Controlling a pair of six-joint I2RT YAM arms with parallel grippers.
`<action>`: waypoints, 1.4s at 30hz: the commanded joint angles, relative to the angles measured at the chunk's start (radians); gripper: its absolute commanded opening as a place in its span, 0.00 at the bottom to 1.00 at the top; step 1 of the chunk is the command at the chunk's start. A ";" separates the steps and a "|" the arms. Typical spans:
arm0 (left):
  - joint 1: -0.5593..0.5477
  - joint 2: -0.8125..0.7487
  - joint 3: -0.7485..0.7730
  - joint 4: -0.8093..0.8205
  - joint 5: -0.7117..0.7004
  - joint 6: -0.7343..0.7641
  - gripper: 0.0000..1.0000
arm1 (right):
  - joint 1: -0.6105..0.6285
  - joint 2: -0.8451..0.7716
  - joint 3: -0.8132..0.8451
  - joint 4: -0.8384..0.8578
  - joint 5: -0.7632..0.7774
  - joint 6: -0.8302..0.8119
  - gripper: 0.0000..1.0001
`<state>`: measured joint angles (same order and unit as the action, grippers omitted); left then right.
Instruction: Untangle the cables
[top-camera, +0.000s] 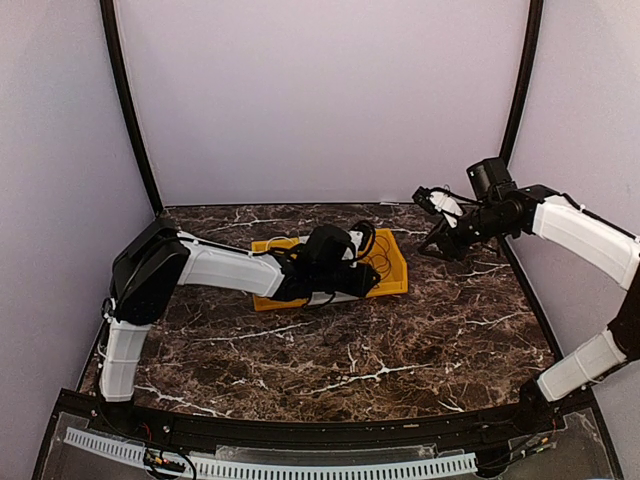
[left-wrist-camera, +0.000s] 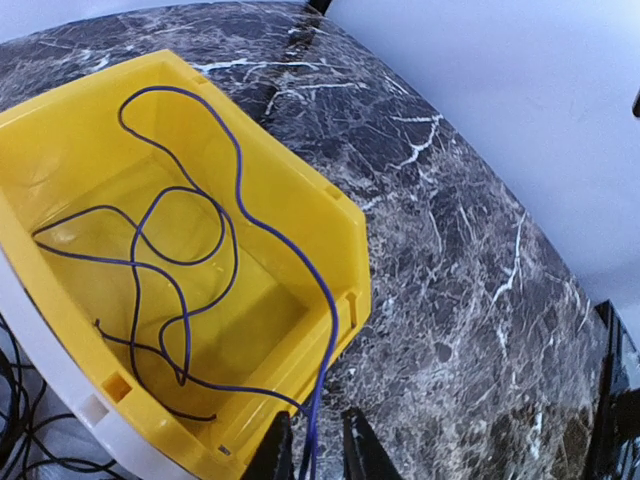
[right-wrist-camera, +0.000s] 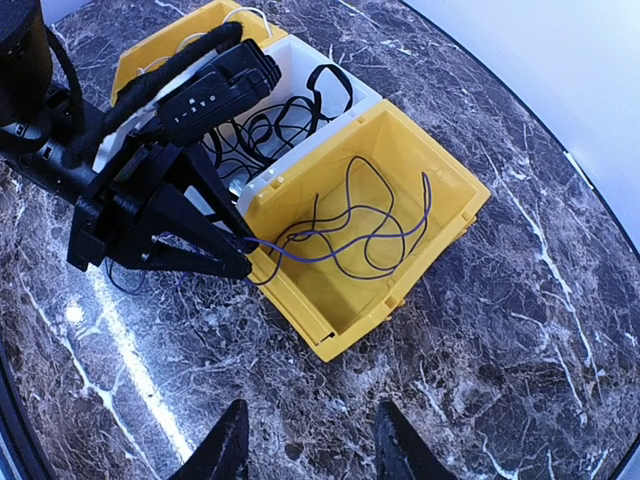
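- Left gripper (left-wrist-camera: 312, 455): a dark cable (left-wrist-camera: 235, 215) passes between its fingers and over the yellow bin (left-wrist-camera: 345, 250) rim. Whether it is clamped or loose, I cannot tell.
- That cable lies alone in its bin and looks separated.
- White bin (right-wrist-camera: 345, 95): black cables (right-wrist-camera: 265, 125) lie tangled, so that work is outstanding.
- Far bin (right-wrist-camera: 135, 65): mostly hidden by the arm.
- Right gripper (right-wrist-camera: 312, 445): open and empty.

Overhead, two wrist views; common yellow bin (right-wrist-camera: 452, 175)

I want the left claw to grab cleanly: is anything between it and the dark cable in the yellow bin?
Nothing visible stands in the way. The dark cable climbs out over the near rim of the yellow bin and runs straight between the fingers of the left claw, with a small gap on each side.
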<state>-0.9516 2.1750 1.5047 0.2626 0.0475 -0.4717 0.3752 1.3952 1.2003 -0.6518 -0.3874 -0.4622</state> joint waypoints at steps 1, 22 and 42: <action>0.009 0.001 0.039 -0.017 0.056 0.019 0.12 | -0.025 -0.044 -0.022 0.006 0.010 0.001 0.39; 0.063 0.309 0.500 -0.244 -0.129 -0.088 0.00 | -0.130 -0.136 -0.006 -0.097 -0.290 -0.045 0.39; 0.061 -0.231 -0.052 -0.041 -0.051 0.078 0.65 | -0.083 -0.105 0.343 -0.713 -1.050 -0.644 0.83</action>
<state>-0.8867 2.1017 1.5677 0.1513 -0.0235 -0.4511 0.2741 1.2903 1.5043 -1.3182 -1.3624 -1.0763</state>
